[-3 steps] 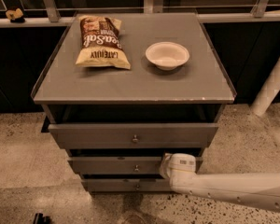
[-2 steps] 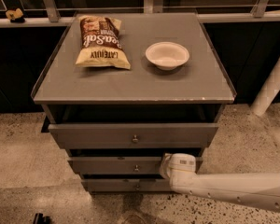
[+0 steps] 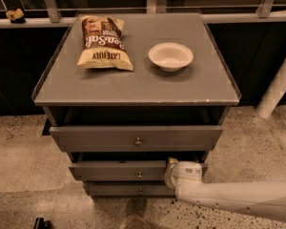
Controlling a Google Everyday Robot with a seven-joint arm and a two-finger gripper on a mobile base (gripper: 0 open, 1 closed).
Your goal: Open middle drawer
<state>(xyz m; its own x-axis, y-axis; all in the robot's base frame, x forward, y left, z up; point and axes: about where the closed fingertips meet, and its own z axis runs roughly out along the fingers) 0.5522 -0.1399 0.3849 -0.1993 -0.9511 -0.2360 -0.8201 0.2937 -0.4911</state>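
Looking down on the cabinet, I see the gripper [image 3: 172, 164] pressed against the right end of the middle drawer [image 3: 114, 171], right of its knob [image 3: 139, 174]; I cannot tell how the jaws stand. That drawer sits slightly out, between the top drawer [image 3: 100, 137], pulled further forward, and the bottom drawer [image 3: 119, 190]. On the tabletop [image 3: 148, 87] lie a chip bag [image 3: 104, 43] and a white bowl [image 3: 170, 56], apart.

Place: office-ish test corner, I'd say
Clues: speckled stone floor [image 3: 19, 142], metal railing posts [image 3: 50, 1], grey bench [image 3: 133, 87] with drawers
Gripper [image 3: 171, 165]: low, at the middle drawer [image 3: 114, 171] front
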